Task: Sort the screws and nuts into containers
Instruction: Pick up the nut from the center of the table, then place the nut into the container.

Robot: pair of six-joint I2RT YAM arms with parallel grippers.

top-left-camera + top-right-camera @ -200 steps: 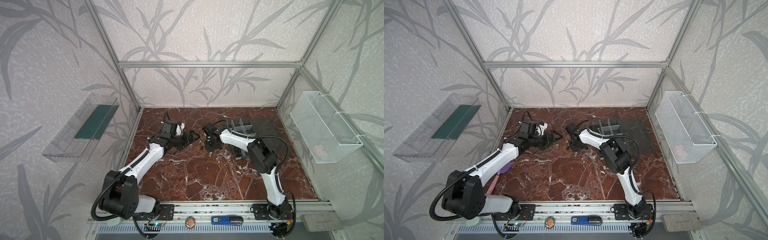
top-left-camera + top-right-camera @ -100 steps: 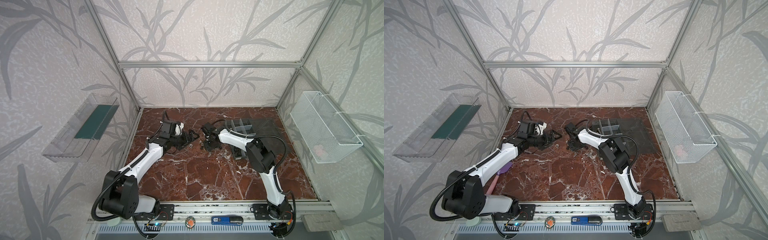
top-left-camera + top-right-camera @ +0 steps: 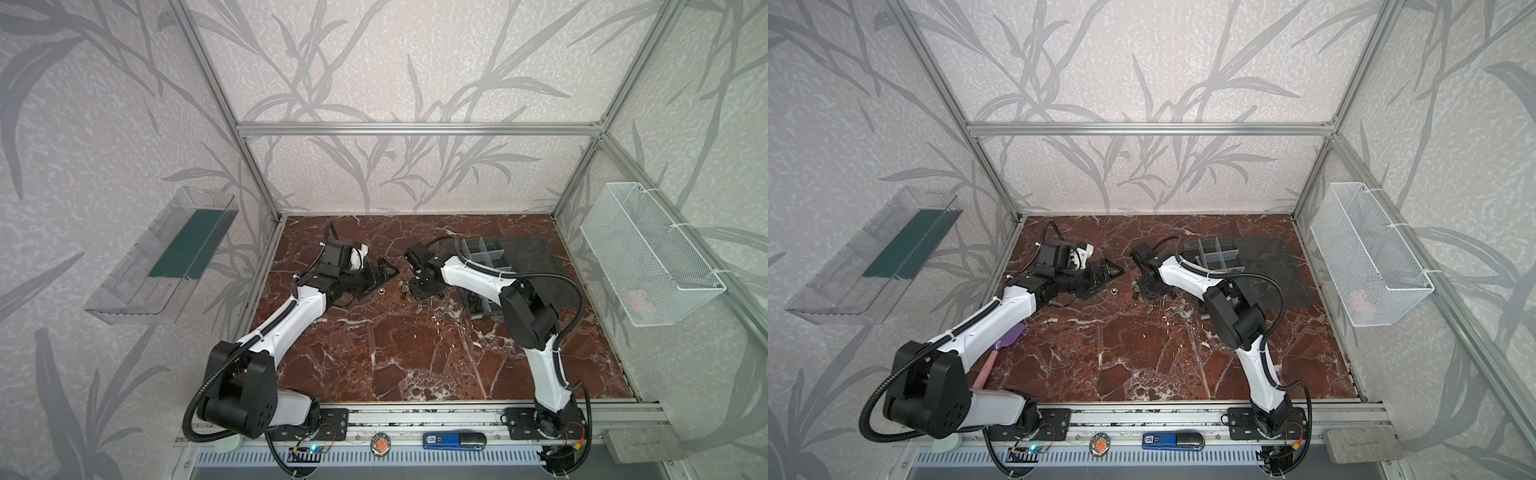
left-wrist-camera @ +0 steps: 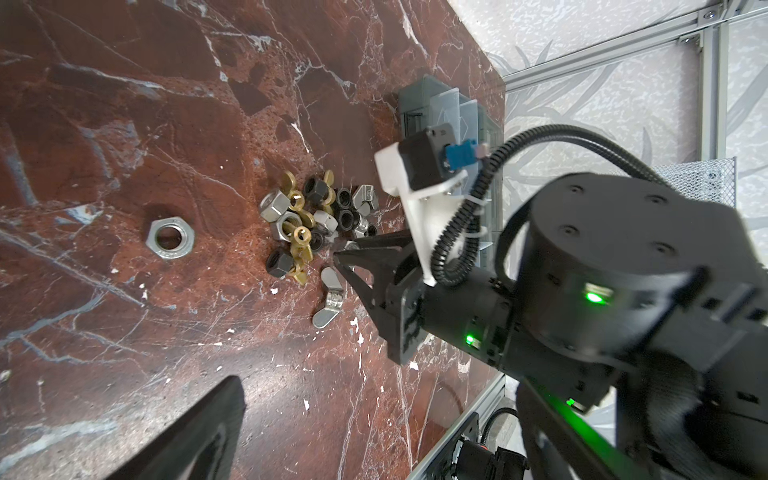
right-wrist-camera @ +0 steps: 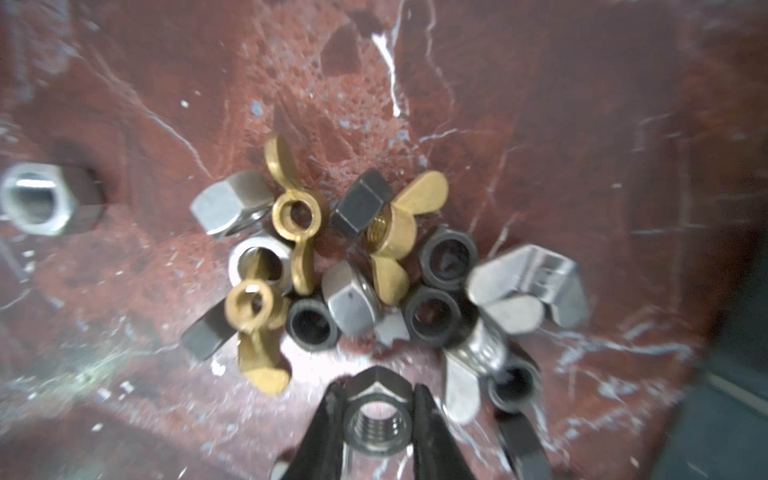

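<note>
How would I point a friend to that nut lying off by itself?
On the red marble table sits a small heap of mixed nuts. Just to its left, clear of the heap, one silver hex nut lies flat alone, looking broader than any other.

The right tool [image 3: 1143, 290] points down into the scattered nuts [image 3: 1180, 306] near the organizer box [image 3: 1214, 254].

A red-brown marble tabletop [image 3: 415, 353], veined white, is shown. Silver, dark and brass nuts [image 4: 307, 220] are heaped near its middle; a silver wing nut [image 4: 330, 299] lies just beside them and a large hex nut [image 4: 171, 237] lies apart. A grey organizer box [image 3: 484, 253] is set to the right, and a purple spatula [image 3: 1010, 335] lies at the left edge.
</note>
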